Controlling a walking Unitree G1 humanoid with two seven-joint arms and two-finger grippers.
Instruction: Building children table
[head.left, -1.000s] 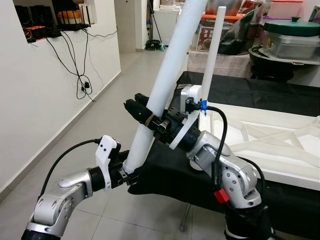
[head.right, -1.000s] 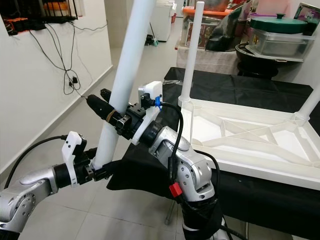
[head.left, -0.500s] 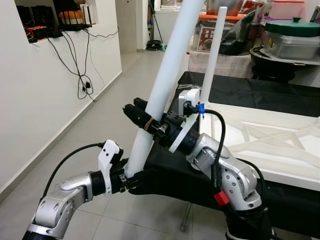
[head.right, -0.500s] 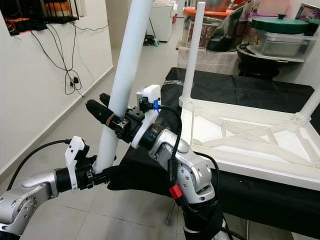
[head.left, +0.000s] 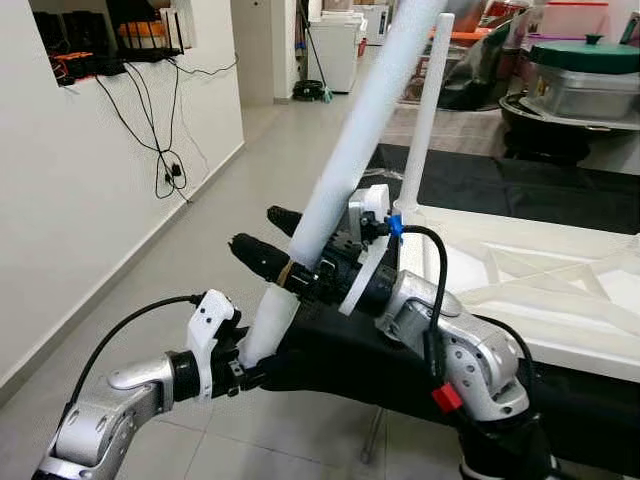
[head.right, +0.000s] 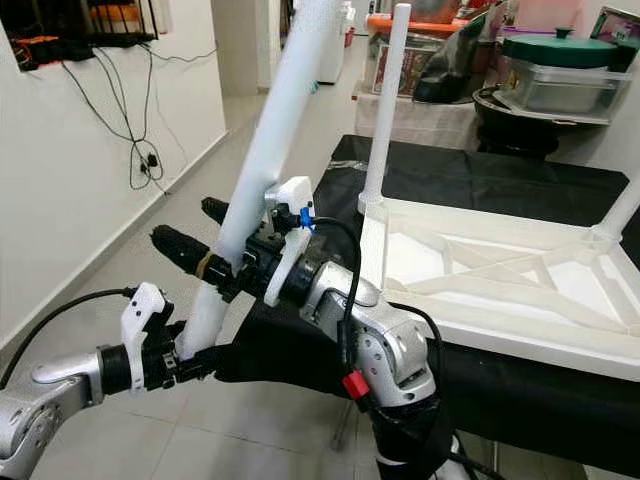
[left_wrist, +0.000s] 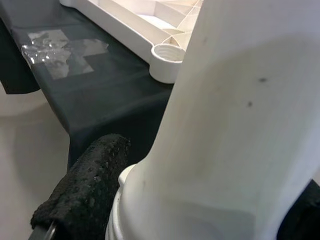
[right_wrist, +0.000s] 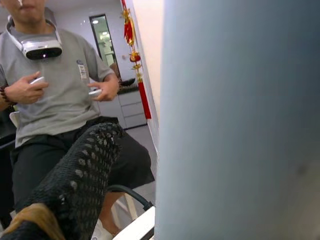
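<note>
Both grippers hold a long white table leg (head.left: 350, 140) that leans steeply, its top tilted toward the table and out past the upper edge of the head views. The right gripper (head.left: 268, 240) is clenched around the leg partway up, one black finger on each side of the tube and reaching past it. The left gripper (head.left: 245, 362) grasps the leg's narrower lower end, just off the near left corner of the black-draped table (head.left: 500, 185); in the left wrist view a black finger (left_wrist: 82, 187) lies against the leg's collar. The white children's tabletop (head.right: 500, 275) lies upside down on the black cloth, ribs showing, with one leg (head.right: 385, 105) already standing upright in its far left corner and what seems to be another at its far right corner. An open round socket (left_wrist: 167, 52) sits at the tabletop's near corner. In the right wrist view a person (right_wrist: 60, 100) in a grey shirt sits beyond the leg
</note>
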